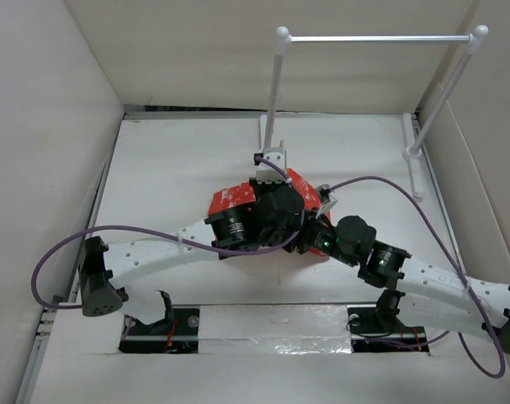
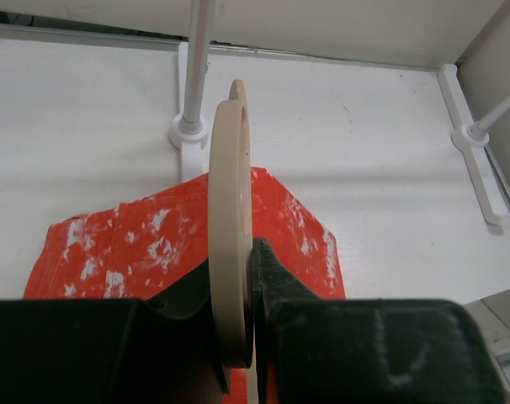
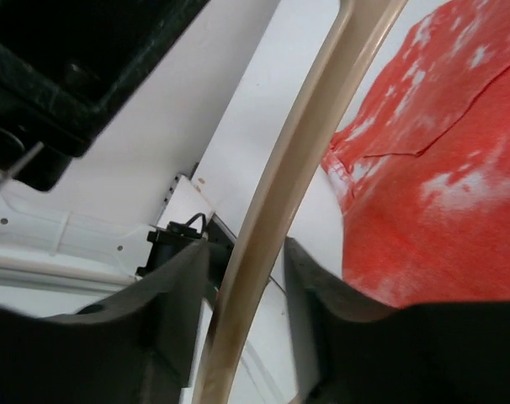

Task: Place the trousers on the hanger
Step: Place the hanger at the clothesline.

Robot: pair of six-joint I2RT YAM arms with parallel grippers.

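While left claw (image 2: 234,282) pinches hanger (image 2: 231,185), edge-on, long axis toward rack (image 2: 196,67)

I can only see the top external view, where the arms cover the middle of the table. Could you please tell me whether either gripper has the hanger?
Observer: Yes. The left wrist view shows the left gripper shut on the beige hanger, which stands edge-on in its grip.
Operator: Thank you. And the right gripper?
Observer: In the right wrist view the right gripper straddles the hanger's curved bar. It does not pinch it yet.
Operator: Are the trousers on it yet?
Observer: No. The trousers lie on the table beyond the hanger, with no fabric over it in either wrist view.
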